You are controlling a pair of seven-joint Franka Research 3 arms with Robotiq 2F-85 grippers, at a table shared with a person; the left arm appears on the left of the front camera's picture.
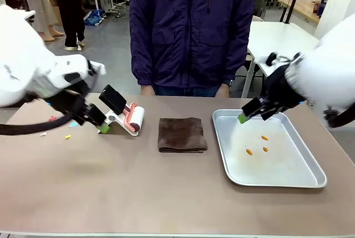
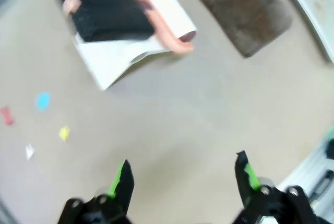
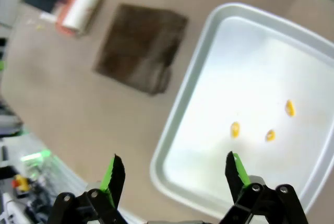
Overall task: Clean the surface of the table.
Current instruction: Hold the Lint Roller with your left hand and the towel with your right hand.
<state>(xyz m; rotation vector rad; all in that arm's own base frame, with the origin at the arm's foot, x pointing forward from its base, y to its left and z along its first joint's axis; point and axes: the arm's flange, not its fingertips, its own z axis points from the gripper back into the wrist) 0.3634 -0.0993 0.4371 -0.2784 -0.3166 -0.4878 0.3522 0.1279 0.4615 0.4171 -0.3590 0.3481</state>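
The matte beige-brown rectangular table (image 1: 166, 193) spans the foreground, with a person in a dark purple jacket (image 1: 191, 27) at its far edge. At its middle lies a folded dark brown cloth (image 1: 182, 134). Left of that is a white lint roller with pink frame and black handle (image 1: 125, 113), then 4 tiny coloured scraps (image 2: 43, 100), perhaps paper. To the right sits a silver metal tray (image 1: 277, 168) holding 3 orange crumbs (image 1: 264, 137). The left gripper (image 2: 182, 166) hovers beside the roller and the right gripper (image 3: 174, 158) over the tray's left edge, both with fingers spread wide and empty.
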